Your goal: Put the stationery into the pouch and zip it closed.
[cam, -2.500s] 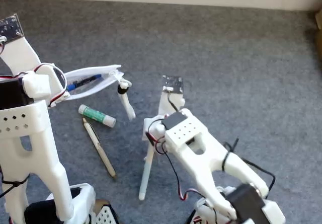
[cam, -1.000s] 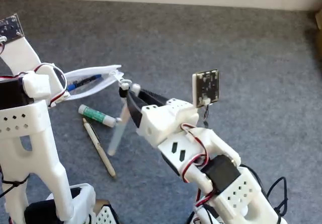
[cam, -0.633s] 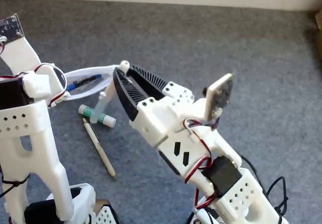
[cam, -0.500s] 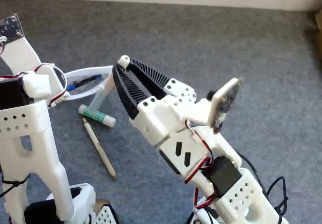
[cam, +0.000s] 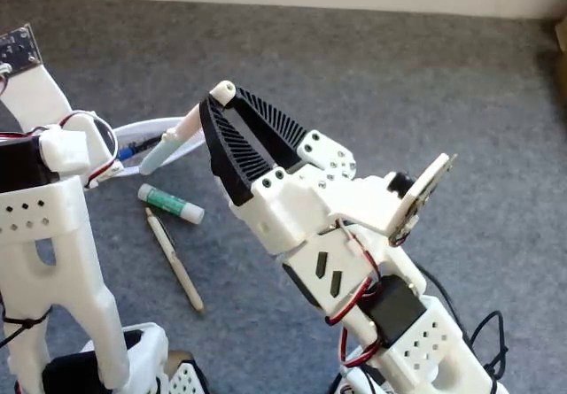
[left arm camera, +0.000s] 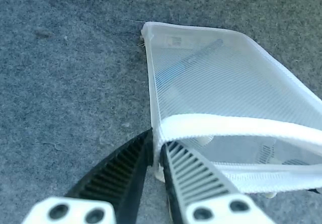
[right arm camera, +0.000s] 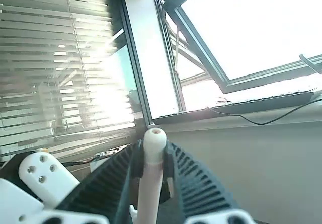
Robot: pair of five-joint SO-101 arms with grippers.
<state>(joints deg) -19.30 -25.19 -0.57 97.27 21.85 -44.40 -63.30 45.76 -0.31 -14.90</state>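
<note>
Pen over the pouch mouth

High view: my right gripper (cam: 213,106) pinches a white pen (cam: 170,146), its lower end over the open pouch (cam: 133,135). Left wrist view: my left gripper (left arm camera: 156,151) nips the pouch's rim. Right wrist view: my fingers clamp the pen.

The pouch (left arm camera: 216,78), white see-through mesh with a white band round its mouth, is held up over the grey tabletop (cam: 399,75), unzipped and gaping, one rim corner pinched in the left tool (left arm camera: 156,151). A blue pen (cam: 146,148) lies inside it. A white marker (cam: 180,134) is clamped in the right tool (right arm camera: 152,151), slanting down with its pale lower end at the pouch's mouth. Near the pouch lies a green glue stick (cam: 170,204) with a white cap, and just beside that a slim cream pen (cam: 175,262), both flat on the tabletop.
</note>
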